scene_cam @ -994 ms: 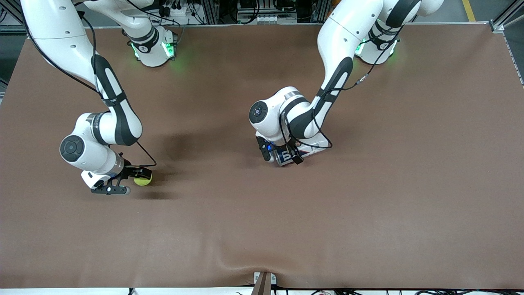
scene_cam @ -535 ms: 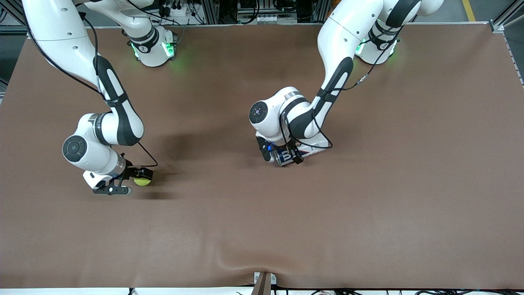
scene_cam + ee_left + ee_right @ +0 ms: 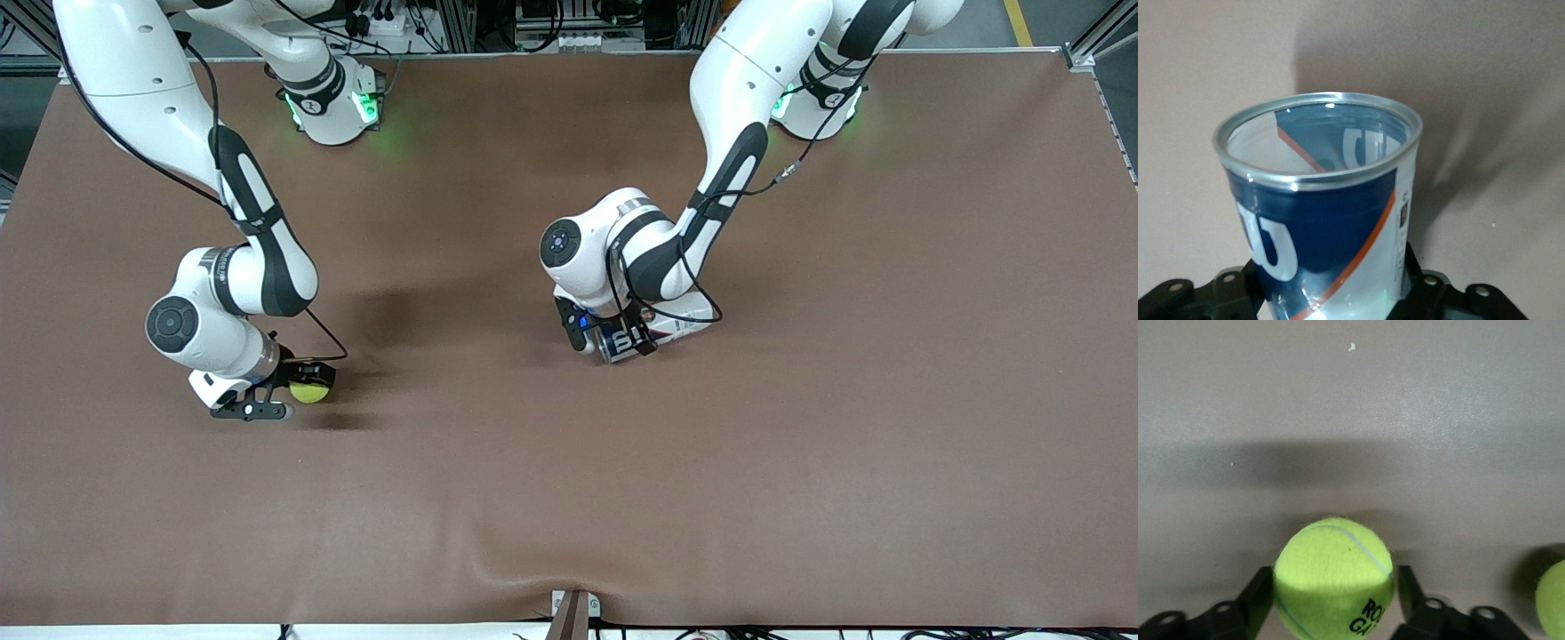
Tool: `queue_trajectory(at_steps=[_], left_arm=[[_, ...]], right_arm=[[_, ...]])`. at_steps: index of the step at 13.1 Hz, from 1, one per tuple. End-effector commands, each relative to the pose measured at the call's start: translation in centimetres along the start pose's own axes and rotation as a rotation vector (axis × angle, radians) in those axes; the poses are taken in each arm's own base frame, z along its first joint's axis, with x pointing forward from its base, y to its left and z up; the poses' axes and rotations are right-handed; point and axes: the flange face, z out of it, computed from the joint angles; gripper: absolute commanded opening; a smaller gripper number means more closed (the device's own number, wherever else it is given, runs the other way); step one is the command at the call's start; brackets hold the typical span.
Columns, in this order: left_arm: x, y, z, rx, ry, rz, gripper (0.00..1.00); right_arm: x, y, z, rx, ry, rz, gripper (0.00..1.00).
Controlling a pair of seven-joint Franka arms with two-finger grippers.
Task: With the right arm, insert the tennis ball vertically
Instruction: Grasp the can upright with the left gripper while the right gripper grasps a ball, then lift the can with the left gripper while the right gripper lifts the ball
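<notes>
Front view, clock read on the counter (image 3: 889,462) as that view shows it.

Right arm (image 3: 258,258): reaches down from its base at 11 o'clock to the 8 o'clock part of the counter. My right tool (image 3: 300,391) is low over the brown surface there. The tennis ball (image 3: 311,391) sits between its two fingers, at 3 o'clock from the wrist housing. In the right wrist view a black finger (image 3: 1258,597) is at each flank of the ball (image 3: 1335,577), and the tool is closing on it across the middle. Black lettering on the felt faces the camera. I cannot tell whether the ball is on the counter or just clear of it. A second yellow-green round shape (image 3: 1553,597) shows at the edge of that wrist view, cut off by the frame.

Left arm (image 3: 729,169): comes from its base at 1 o'clock to about the counter's centre. My left tool (image 3: 613,338) is clamped on a blue-and-white can (image 3: 680,329) with an orange stripe. The can's body runs toward 3 o'clock from the tool. The left wrist view looks into the can's open, metal-rimmed mouth (image 3: 1318,143). Its fingers grip the can near its mouth.
</notes>
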Motion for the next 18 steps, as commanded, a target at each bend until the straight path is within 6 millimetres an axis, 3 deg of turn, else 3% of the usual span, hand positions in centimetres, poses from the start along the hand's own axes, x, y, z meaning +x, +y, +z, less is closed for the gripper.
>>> queue_trajectory(at_steps=[1, 3, 6, 10, 15, 18], left_arm=[[-0.9, -0.5, -2.5, 0.035, -0.018, -0.005, 0.77], [-1.5, -0.6, -4.4, 0.035, -0.018, -0.019, 0.77], [-2.2, -1.2, -7.1, 0.037, 0.021, -0.037, 0.77], [-2.9, -2.1, -10.2, -0.022, 0.100, -0.095, 0.76], [-2.5, -3.9, -16.1, -0.085, 0.319, -0.205, 0.76], [-2.2, -5.0, -18.3, -0.109, 0.472, -0.306, 0.76]], right_arm=[[-0.2, -0.3, 0.1, 0.008, 0.005, 0.016, 0.61], [-0.1, -0.4, -0.5, 0.010, 0.005, 0.014, 0.56], [0.1, -0.7, -3.7, 0.020, -0.006, 0.009, 0.55], [0.7, -1.3, -9.5, 0.035, -0.045, -0.004, 0.53], [2.2, -1.8, -17.3, -0.008, -0.116, -0.029, 0.52], [2.7, -3.7, -19.9, -0.101, -0.099, 0.034, 0.52]])
